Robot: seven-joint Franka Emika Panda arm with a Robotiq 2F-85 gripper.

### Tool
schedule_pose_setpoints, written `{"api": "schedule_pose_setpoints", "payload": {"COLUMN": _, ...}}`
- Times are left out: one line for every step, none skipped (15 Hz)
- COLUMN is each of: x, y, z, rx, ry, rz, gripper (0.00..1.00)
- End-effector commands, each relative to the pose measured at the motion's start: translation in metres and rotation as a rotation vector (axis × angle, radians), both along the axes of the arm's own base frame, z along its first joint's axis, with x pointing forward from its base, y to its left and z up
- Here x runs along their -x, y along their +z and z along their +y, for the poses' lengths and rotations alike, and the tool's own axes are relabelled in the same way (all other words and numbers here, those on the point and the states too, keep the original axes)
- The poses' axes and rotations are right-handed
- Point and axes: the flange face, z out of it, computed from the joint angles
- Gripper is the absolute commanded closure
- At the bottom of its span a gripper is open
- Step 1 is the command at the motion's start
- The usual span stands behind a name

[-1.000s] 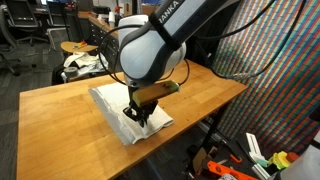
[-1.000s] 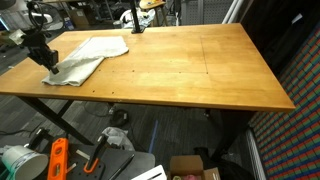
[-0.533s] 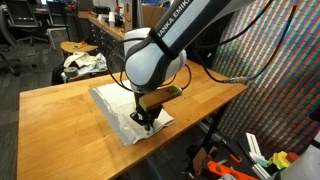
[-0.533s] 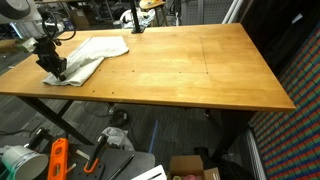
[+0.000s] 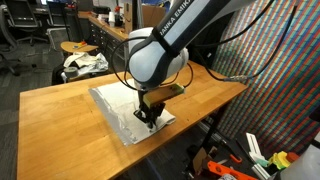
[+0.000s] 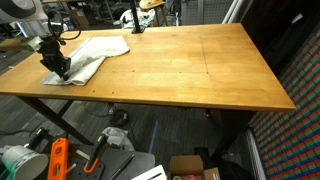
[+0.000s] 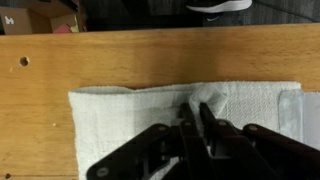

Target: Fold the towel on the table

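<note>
A white towel lies on the wooden table, near its edge; it also shows in the other exterior view and in the wrist view. My gripper sits over the middle of the towel's near edge, also seen in an exterior view. In the wrist view the fingers are shut on a raised pinch of the towel's cloth. The towel looks partly folded over itself.
The table's wide wooden top stretches away from the towel. Chairs and clutter stand behind the table. Tools lie on a small dark table beside the wooden one, with a box below. A patterned curtain hangs at the side.
The gripper has moved along the towel with the pinched cloth, while the towel's corners have stayed nearly in place.
</note>
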Motion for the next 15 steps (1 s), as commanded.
{"api": "schedule_pose_setpoints", "payload": {"x": -0.003, "y": 0.003, "z": -0.007, "rx": -0.009, "ry": 0.014, "rz": 0.016, "gripper": 0.87}}
{"api": "schedule_pose_setpoints", "payload": {"x": -0.002, "y": 0.005, "z": -0.006, "rx": -0.005, "ry": 0.019, "rz": 0.017, "gripper": 0.87}}
{"api": "schedule_pose_setpoints", "payload": {"x": -0.001, "y": 0.010, "z": -0.004, "rx": -0.005, "ry": 0.023, "rz": 0.011, "gripper": 0.87}}
{"api": "schedule_pose_setpoints", "payload": {"x": 0.001, "y": 0.013, "z": -0.002, "rx": -0.003, "ry": 0.027, "rz": 0.010, "gripper": 0.87}}
{"api": "schedule_pose_setpoints", "payload": {"x": 0.003, "y": 0.016, "z": 0.000, "rx": -0.004, "ry": 0.032, "rz": 0.004, "gripper": 0.87}}
{"api": "schedule_pose_setpoints", "payload": {"x": 0.006, "y": 0.020, "z": 0.003, "rx": -0.003, "ry": 0.041, "rz": 0.000, "gripper": 0.87}}
{"api": "schedule_pose_setpoints", "payload": {"x": 0.009, "y": 0.023, "z": 0.006, "rx": -0.004, "ry": 0.046, "rz": -0.003, "gripper": 0.87}}
{"api": "schedule_pose_setpoints", "payload": {"x": 0.011, "y": 0.027, "z": 0.011, "rx": -0.003, "ry": 0.052, "rz": -0.006, "gripper": 0.87}}
{"api": "schedule_pose_setpoints", "payload": {"x": 0.013, "y": 0.031, "z": 0.015, "rx": -0.003, "ry": 0.058, "rz": -0.010, "gripper": 0.87}}
{"api": "schedule_pose_setpoints", "payload": {"x": 0.015, "y": 0.034, "z": 0.021, "rx": -0.001, "ry": 0.065, "rz": -0.018, "gripper": 0.87}}
{"api": "schedule_pose_setpoints", "payload": {"x": 0.017, "y": 0.038, "z": 0.026, "rx": 0.003, "ry": 0.074, "rz": -0.021, "gripper": 0.86}}
{"api": "schedule_pose_setpoints", "payload": {"x": 0.019, "y": 0.039, "z": 0.031, "rx": 0.003, "ry": 0.082, "rz": -0.027, "gripper": 0.86}}
{"api": "schedule_pose_setpoints", "payload": {"x": 0.022, "y": 0.041, "z": 0.036, "rx": 0.005, "ry": 0.090, "rz": -0.030, "gripper": 0.86}}
{"api": "schedule_pose_setpoints", "payload": {"x": 0.023, "y": 0.040, "z": 0.041, "rx": 0.009, "ry": 0.099, "rz": -0.036, "gripper": 0.83}}
{"api": "schedule_pose_setpoints", "payload": {"x": 0.025, "y": 0.040, "z": 0.046, "rx": 0.011, "ry": 0.106, "rz": -0.039, "gripper": 0.83}}
